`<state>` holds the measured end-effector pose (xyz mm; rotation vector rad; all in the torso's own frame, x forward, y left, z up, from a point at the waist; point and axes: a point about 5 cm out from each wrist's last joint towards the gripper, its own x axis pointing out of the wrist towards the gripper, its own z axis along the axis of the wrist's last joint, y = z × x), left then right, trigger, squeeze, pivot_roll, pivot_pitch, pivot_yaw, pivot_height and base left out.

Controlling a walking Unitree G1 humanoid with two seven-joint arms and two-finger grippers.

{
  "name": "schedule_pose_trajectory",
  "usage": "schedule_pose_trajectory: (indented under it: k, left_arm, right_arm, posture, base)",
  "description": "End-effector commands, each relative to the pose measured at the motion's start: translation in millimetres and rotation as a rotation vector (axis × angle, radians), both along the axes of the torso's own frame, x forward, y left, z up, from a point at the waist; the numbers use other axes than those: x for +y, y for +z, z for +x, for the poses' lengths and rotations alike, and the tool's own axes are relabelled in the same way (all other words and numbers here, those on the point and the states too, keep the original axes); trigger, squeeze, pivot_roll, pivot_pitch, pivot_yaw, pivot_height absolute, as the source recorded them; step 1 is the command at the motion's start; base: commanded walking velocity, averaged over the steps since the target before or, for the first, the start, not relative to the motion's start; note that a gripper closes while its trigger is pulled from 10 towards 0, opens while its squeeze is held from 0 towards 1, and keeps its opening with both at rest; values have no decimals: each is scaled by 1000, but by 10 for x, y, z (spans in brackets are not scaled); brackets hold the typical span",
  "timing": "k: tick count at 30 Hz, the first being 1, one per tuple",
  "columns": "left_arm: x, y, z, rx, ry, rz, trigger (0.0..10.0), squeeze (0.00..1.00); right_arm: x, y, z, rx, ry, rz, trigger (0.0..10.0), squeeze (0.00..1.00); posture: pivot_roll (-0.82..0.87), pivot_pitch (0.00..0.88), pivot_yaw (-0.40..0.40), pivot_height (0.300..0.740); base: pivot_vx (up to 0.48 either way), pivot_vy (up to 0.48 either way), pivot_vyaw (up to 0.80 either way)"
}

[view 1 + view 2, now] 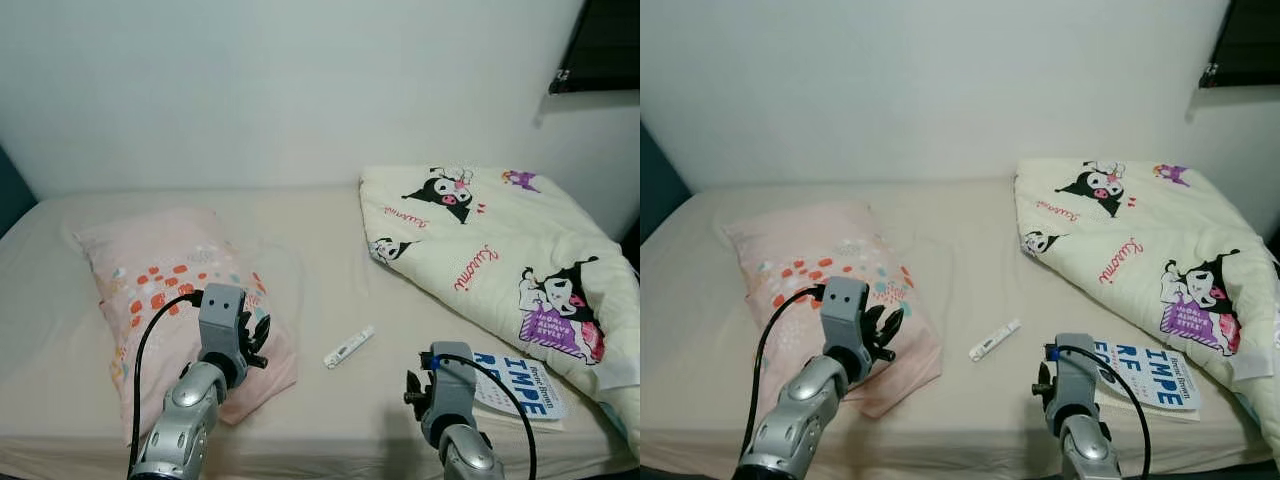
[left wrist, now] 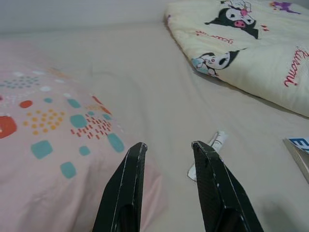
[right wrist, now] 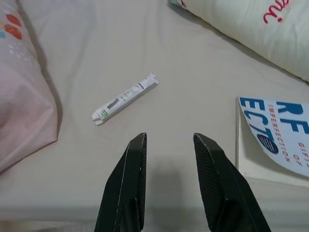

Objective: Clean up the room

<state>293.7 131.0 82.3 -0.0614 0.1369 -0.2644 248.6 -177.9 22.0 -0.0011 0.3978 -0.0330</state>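
Observation:
A small white tube [image 1: 348, 347] lies on the beige bed sheet [image 1: 320, 250], between the pink patterned pillow [image 1: 170, 290] on the left and a white book with blue lettering [image 1: 520, 385] on the right. My left gripper [image 2: 169, 147] hovers open over the pillow's near corner, nothing between its fingers. My right gripper [image 3: 169, 140] is open above the sheet near the bed's front edge, the tube [image 3: 125, 98] just ahead of it and the book [image 3: 273, 140] beside it.
A cream quilt with cartoon prints [image 1: 490, 250] is bunched on the bed's right side and lies just beyond the book's far edge. A white wall [image 1: 300, 90] runs behind the bed. A dark window frame [image 1: 600, 45] sits at the upper right.

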Motion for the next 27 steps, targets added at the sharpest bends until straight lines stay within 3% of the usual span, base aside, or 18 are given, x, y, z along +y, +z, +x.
schedule_pose_trajectory:
  k: [1, 7, 11, 18, 24, 27]
  left_arm:
    - [15, -18, 0, -1, 10, 6, 10000, 0]
    - [16, -18, -3, -5, 8, 3, 10000, 0]
    - [15, -23, -8, -2, 8, -5, 10000, 0]
    - [25, -39, -23, 5, 9, -3, 10000, 0]
    - [43, -144, -86, 101, 5, -27, 10000, 0]
    - [44, -148, -85, 104, 6, -19, 10000, 0]
  right_arm:
    - [19, 36, 25, -25, 1, 6, 10000, 0]
    - [24, 63, 64, -37, 25, -23, 10000, 0]
    - [47, 100, 105, -55, 64, -62, 10000, 0]
    - [86, 115, 126, -64, 88, -44, 10000, 0]
    - [156, 140, 153, -81, 139, -29, 10000, 0]
    - [166, 142, 161, -81, 142, -30, 10000, 0]
  posture:
    - [7, 5, 51, 740]
    - [9, 0, 48, 740]
    - [8, 0, 47, 740]
    - [9, 0, 46, 740]
    - [13, 0, 39, 740]
    - [15, 0, 37, 740]
  base:
    - [0, 0, 0]
    - [0, 0, 0]
    - [0, 0, 800]
    - [0, 0, 800]
    - [0, 0, 800]
    - [0, 0, 800]
